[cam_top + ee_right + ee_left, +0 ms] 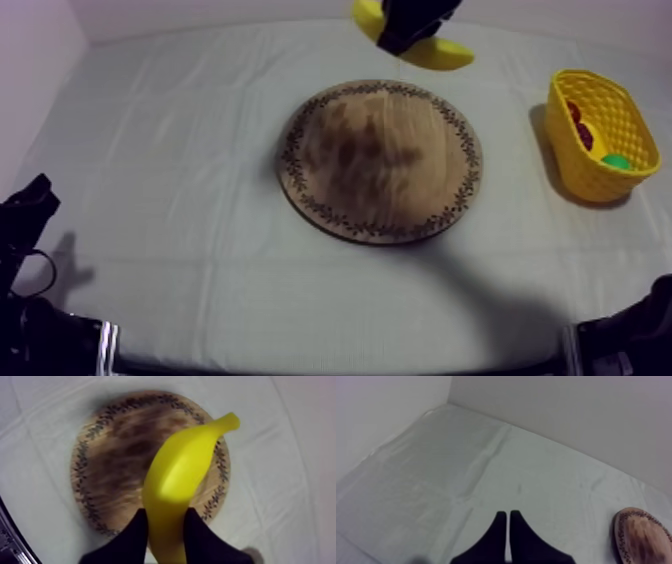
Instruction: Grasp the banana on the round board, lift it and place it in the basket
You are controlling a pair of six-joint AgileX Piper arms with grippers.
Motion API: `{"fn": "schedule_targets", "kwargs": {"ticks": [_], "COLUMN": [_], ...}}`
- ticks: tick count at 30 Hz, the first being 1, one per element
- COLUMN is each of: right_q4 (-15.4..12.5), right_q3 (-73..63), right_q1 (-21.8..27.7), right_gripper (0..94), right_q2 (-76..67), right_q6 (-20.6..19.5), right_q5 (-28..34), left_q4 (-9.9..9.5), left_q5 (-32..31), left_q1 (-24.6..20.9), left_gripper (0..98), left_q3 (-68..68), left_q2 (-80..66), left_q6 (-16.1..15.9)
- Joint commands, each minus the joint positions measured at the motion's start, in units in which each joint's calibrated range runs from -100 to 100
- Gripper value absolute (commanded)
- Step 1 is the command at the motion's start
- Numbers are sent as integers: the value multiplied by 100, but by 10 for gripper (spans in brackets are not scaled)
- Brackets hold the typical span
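Aloft: banana in R pincer

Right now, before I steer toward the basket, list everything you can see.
board: one, brown wood with patterned rim, mid-table, nothing on it.
banana: one, yellow, in the air off the board.
basket: one, yellow, at the table's right side.
small red fruit: at least one, red, in the basket.
green thing: one, green, in the basket; kind unclear.
cloth: one, grey-white, over the table.
left hand: one, black, shut on nothing, low at the left.
right hand: one, black, shut on the banana.
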Motion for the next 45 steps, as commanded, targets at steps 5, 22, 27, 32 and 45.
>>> {"fn": "schedule_targets", "kwargs": {"ticks": [5, 22, 27, 32, 45], "right_q4": [-52, 18, 40, 66, 171], "right_q3": [149, 1419, 1625, 1824, 2378], "right_q1": [712, 2653, 3127, 3463, 3623], "right_gripper": [149, 158, 158, 160, 152], "right_q2": [-207, -1056, -1276, -1462, -1078], "right_q6": [5, 20, 37, 102, 132], "right_q5": [-46, -290, -316, -321, -664], "left_q4": [-1, -1, -1, -1, -1], "left_q5": [1, 1, 1, 1, 1], "left_q1": [-2, -2, -2, -2, -2], "left_gripper": [1, 1, 1, 1, 1], "left_q3": [3, 3, 3, 3, 3], "left_q2": [2, 2, 2, 2, 2], "left_q6": [-1, -1, -1, -1, -1]}}
